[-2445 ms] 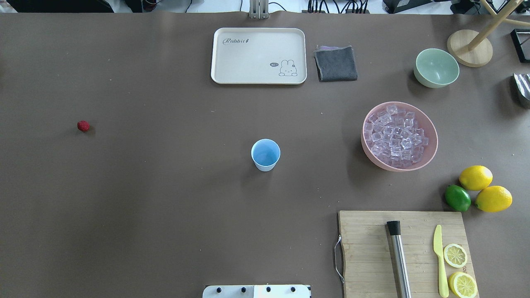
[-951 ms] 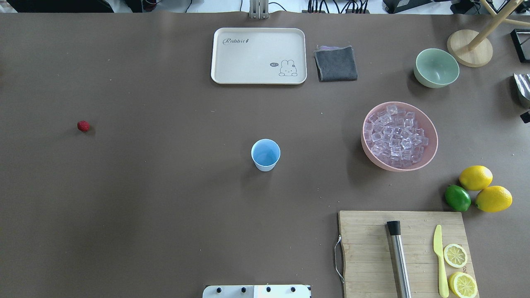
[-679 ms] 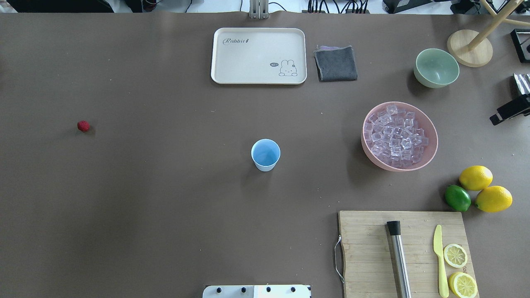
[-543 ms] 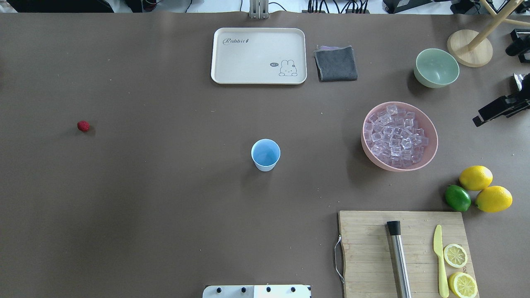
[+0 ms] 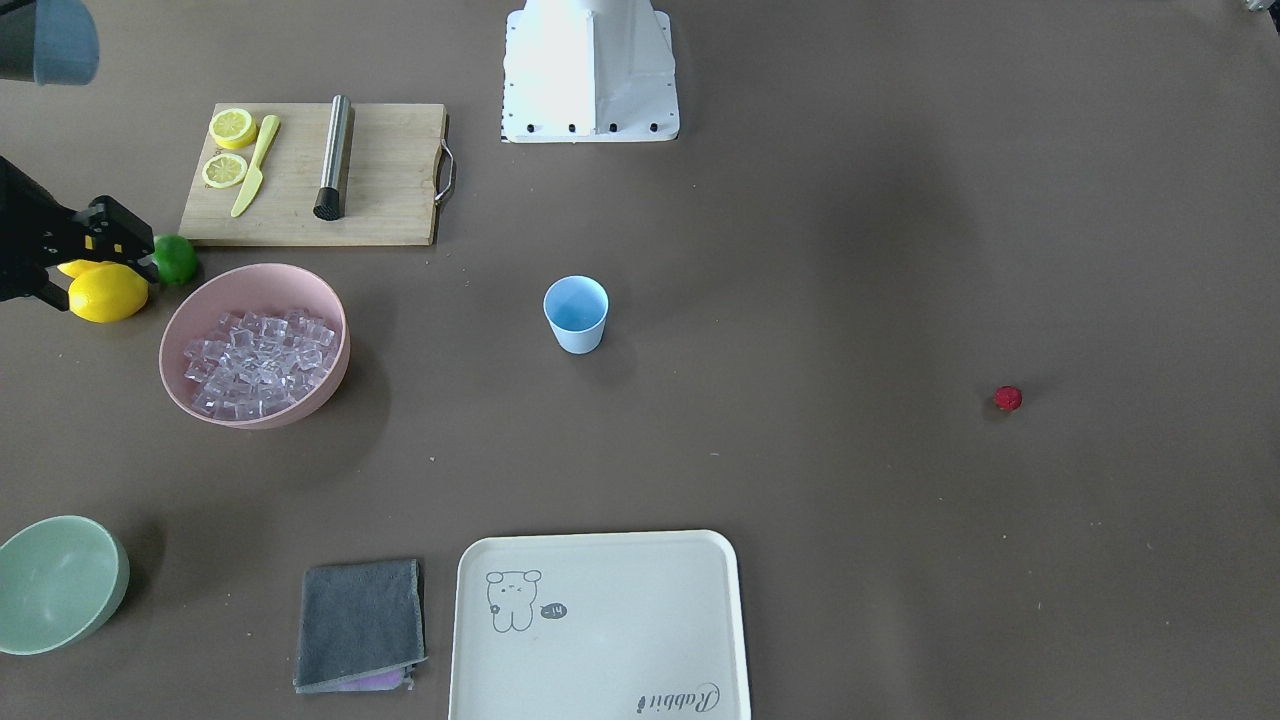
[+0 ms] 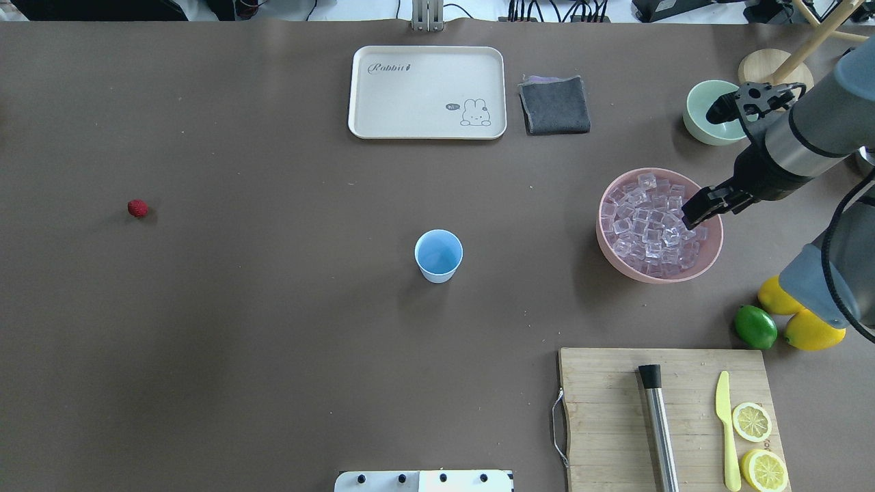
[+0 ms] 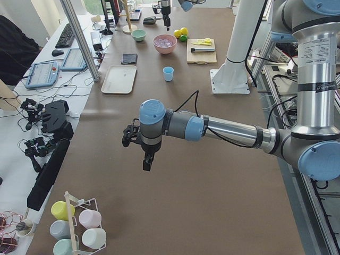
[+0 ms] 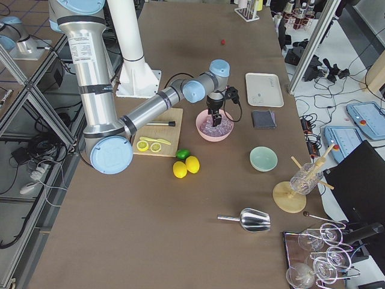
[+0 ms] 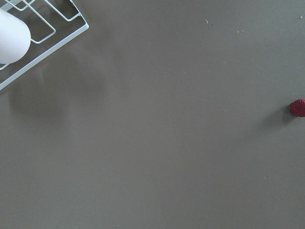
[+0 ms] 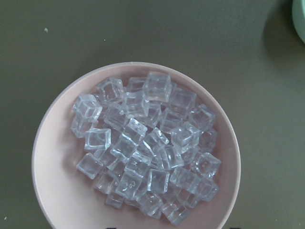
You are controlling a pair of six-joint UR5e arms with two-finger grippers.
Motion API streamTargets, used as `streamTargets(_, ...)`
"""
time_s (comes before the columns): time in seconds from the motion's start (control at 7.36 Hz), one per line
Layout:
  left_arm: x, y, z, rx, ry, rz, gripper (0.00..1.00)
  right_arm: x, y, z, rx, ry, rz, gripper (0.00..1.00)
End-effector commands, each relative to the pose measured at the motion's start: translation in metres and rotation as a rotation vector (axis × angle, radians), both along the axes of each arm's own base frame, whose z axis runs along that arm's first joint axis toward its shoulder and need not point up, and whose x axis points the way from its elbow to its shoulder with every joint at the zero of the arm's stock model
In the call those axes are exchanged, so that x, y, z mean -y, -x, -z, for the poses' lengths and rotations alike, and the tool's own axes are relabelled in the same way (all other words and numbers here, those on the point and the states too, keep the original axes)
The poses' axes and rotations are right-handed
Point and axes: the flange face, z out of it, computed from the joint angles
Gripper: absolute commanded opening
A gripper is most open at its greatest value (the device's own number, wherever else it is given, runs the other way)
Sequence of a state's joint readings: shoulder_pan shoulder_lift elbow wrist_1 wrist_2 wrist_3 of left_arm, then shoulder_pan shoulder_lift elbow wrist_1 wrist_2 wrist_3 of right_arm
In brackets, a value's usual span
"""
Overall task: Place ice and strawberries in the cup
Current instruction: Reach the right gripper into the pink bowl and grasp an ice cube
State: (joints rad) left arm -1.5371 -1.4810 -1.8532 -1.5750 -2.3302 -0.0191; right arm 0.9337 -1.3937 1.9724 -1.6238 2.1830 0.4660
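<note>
The light blue cup stands upright mid-table with nothing in it. The ice is heaped in a pink bowl to the cup's right. My right gripper hangs over that bowl's right half, just above the cubes; it is open. The strawberry lies alone on the table at the far left. My left gripper hovers over bare table away from it; its state cannot be told.
A cream tray, a grey cloth and a pale green bowl sit at the back. A cutting board with a steel muddler, knife and lemon halves is front right. A lime and lemons lie beside it.
My right arm has swung in from the right edge of the table and now hangs over the pink bowl. The cup, the strawberry and the bowl have not moved.
</note>
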Motion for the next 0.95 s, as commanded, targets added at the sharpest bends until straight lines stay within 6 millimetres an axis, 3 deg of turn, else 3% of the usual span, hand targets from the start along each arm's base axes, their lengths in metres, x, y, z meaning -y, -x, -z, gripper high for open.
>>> streamTargets(0.0,0.000,0.000,0.001,-0.001,-0.001,-0.001,0.97,-0.011,0.030,0.000,-0.023,0.002,0.018,0.75)
streamTargets(0.14,0.000,0.001,0.001,-0.001,-0.001,0.001,0.97,-0.011,0.030,-0.002,-0.031,0.010,0.009,0.70)
streamTargets(0.54,-0.001,0.001,0.000,-0.001,0.000,0.001,0.97,-0.004,0.039,-0.020,-0.058,0.037,0.014,0.66)
streamTargets(0.82,-0.001,0.000,0.001,-0.001,-0.001,-0.001,0.97,0.013,0.053,-0.018,-0.063,0.044,0.011,0.66)
